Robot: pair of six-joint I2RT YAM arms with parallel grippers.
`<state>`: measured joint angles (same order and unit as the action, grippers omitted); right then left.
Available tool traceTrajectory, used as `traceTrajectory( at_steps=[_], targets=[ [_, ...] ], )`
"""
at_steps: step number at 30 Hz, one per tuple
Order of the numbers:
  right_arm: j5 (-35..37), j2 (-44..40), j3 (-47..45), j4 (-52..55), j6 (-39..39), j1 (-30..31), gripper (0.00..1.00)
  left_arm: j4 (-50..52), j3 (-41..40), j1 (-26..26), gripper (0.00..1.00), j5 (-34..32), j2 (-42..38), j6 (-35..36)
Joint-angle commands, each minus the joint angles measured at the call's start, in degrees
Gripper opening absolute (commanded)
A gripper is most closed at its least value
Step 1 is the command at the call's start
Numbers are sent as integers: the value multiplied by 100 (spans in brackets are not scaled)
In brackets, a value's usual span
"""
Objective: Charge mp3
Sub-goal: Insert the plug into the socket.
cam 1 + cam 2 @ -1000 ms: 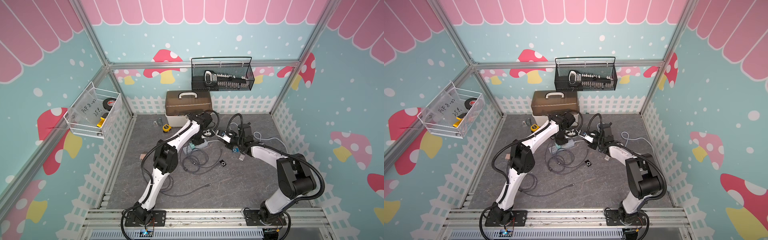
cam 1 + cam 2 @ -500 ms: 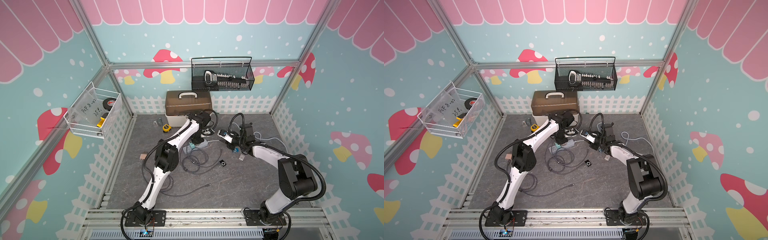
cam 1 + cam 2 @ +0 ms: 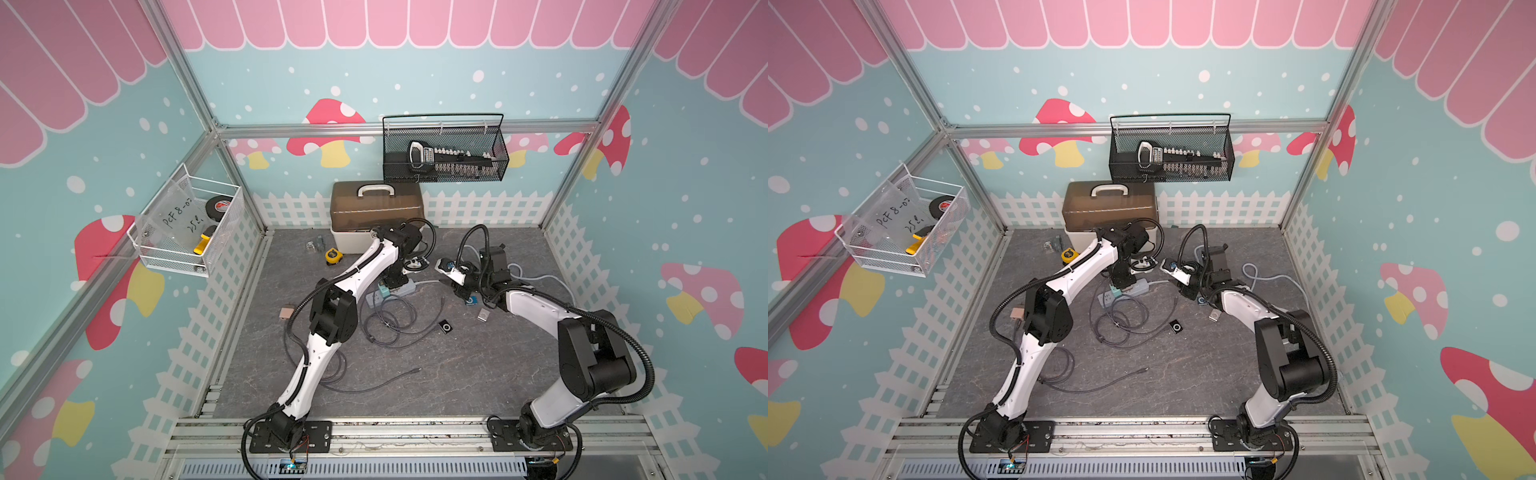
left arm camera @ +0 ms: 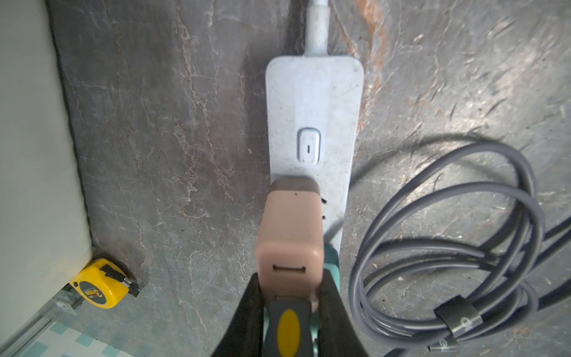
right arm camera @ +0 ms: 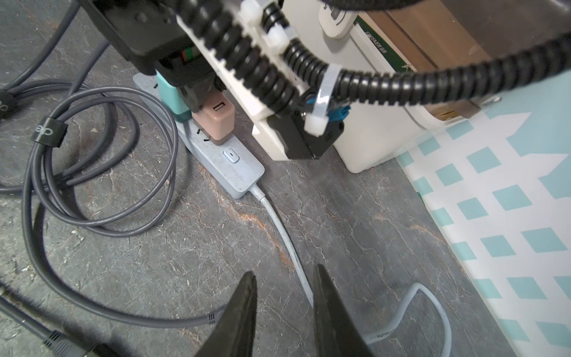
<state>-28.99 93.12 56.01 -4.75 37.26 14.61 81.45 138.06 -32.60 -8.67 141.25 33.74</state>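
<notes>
While the left end effector [image 4: 290,293] stays clamped on the tan USB charger [image 4: 290,228], which is seated in the power strip [image 4: 312,108] next to its switch, both end effectors have shifted a little over the last second. The right one has backed slightly away from the power strip and hovers over the strip's white lead [image 5: 278,222], jaws a little apart with nothing between them. This suggests the charger is plugged in and the right arm is free for the cable step. The charger's USB port is empty. The grey cable [image 4: 463,241] lies coiled just beside the power strip. The black mp3 player [image 3: 445,327] lies on the bench [image 3: 457,374] beyond that coil from the power strip, unconnected, so charging has not begun.
</notes>
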Motion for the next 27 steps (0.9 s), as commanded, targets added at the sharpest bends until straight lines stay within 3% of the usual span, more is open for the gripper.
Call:
traceTrajectory(
  at_steps=[1,7,14,22,27],
  targets=[
    [76,-213,53,-115,-104,-59,29,-795,118,51,25,259,130,-117],
    [117,-417,-141,-270,-336,-116,32,-929,312,69,38,492,-180,-29],
    [25,-639,-330,-391,-514,-125,33,-863,112,65,43,268,-219,-48],
    [782,-812,-413,-411,-1120,-143,33,-1173,742,16,50,439,-454,-375],
    [1336,-964,-498,-440,-1736,-195,34,-1441,697,-67,50,371,-772,-666]
  ],
)
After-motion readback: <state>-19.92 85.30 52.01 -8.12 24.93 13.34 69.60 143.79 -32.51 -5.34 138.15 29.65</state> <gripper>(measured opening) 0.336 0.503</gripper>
